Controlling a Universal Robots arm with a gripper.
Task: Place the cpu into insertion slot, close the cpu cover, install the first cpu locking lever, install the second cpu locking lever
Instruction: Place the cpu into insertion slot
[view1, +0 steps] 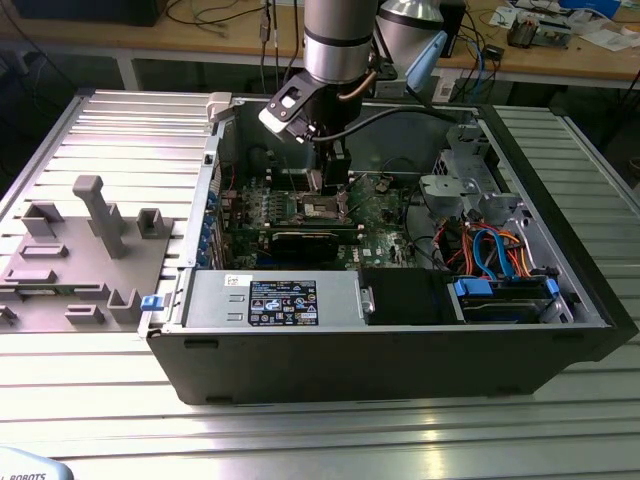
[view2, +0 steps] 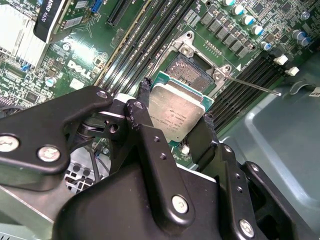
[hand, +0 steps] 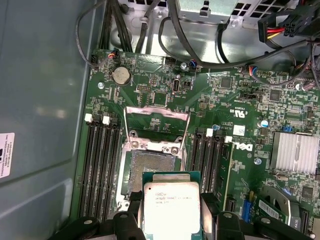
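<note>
Claw clamped on the cpu by two opposite edges, metal top facing up | insertion slot bare, just ahead of the held chip, judged not yet touching | cpu cover stands open beyond the slot.

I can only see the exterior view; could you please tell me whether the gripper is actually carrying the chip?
Observer: Yes, in both wrist views the gripper is shut on the chip, holding it by its edges.
Operator: Thank you. Is the socket free?
Observer: In the first wrist view the socket is empty; the chip is not seated in it.
Operator: And its cover?
Observer: The cover is swung up, open.
</note>
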